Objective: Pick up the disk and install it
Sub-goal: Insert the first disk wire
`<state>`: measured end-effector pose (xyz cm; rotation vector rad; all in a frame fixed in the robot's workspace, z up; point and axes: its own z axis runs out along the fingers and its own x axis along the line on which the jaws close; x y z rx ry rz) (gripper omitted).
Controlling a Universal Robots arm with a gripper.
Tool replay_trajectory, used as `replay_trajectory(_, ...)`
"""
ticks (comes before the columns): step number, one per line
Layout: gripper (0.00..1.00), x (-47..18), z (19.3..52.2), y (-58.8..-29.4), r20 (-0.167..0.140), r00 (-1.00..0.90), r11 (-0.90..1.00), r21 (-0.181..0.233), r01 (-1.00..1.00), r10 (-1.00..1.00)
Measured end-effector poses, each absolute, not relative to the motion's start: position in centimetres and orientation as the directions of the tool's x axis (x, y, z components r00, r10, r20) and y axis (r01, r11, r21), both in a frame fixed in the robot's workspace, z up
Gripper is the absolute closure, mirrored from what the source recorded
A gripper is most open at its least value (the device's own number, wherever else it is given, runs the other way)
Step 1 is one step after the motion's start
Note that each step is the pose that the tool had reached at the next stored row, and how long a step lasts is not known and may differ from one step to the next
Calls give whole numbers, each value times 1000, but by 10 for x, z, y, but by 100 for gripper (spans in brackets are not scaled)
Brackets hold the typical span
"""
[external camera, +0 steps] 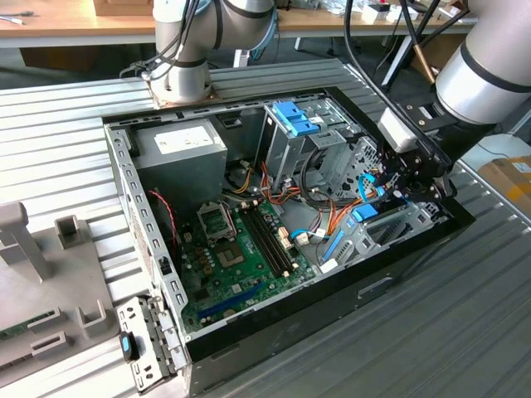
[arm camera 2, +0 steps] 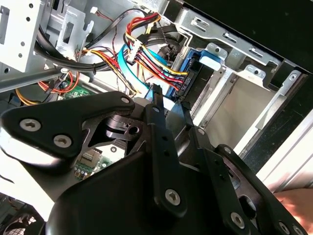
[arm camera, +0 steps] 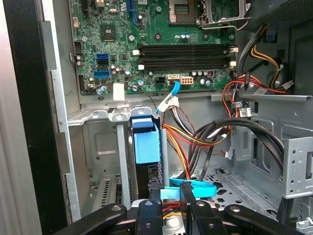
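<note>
One claw (arm camera: 169,192) — narrow gap, empty | just beside disk (arm camera: 146,144) (in bay)

Ribbed grey metal worktable (external camera: 75,124), wooden bench (external camera: 75,23) behind, cardboard box (external camera: 508,181) at the exterior view's right

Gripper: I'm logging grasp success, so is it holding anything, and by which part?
Cannot tell. The gripper is close to the disk standing in a bay, but no grip shows.

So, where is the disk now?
In the first wrist view the disk stands on edge in the metal bay, between the motherboard and the hand.
</note>
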<state>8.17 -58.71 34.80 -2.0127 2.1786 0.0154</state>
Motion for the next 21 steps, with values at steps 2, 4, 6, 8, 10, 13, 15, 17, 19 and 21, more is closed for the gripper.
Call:
replay_trajectory(2, 70, 82, 346, -587, -136, -71, 86, -111, -990, -988)
replay_trajectory(4, 70, 82, 346, -587, -135, -71, 86, -111, -990, -988)
replay_trajectory(6, 70, 82, 345, -587, -135, -71, 86, -111, -990, -988)
replay_trajectory(8, 70, 82, 345, -587, -135, -71, 86, -111, -990, -988)
replay_trajectory(10, 70, 82, 345, -587, -135, -71, 86, -111, -990, -988)
replay_trajectory(13, 70, 82, 344, -587, -135, -71, 86, -111, -990, -988)
replay_trajectory(15, 70, 82, 350, -587, -136, -71, 86, -111, -990, -988)
replay_trajectory(17, 70, 82, 359, -587, -135, -71, 86, -111, -990, -988)
replay_trajectory(19, 70, 82, 363, -587, -135, -71, 86, -111, -990, -988)
replay_trajectory(21, 70, 82, 367, -587, -135, -71, 86, -111, -990, -988)
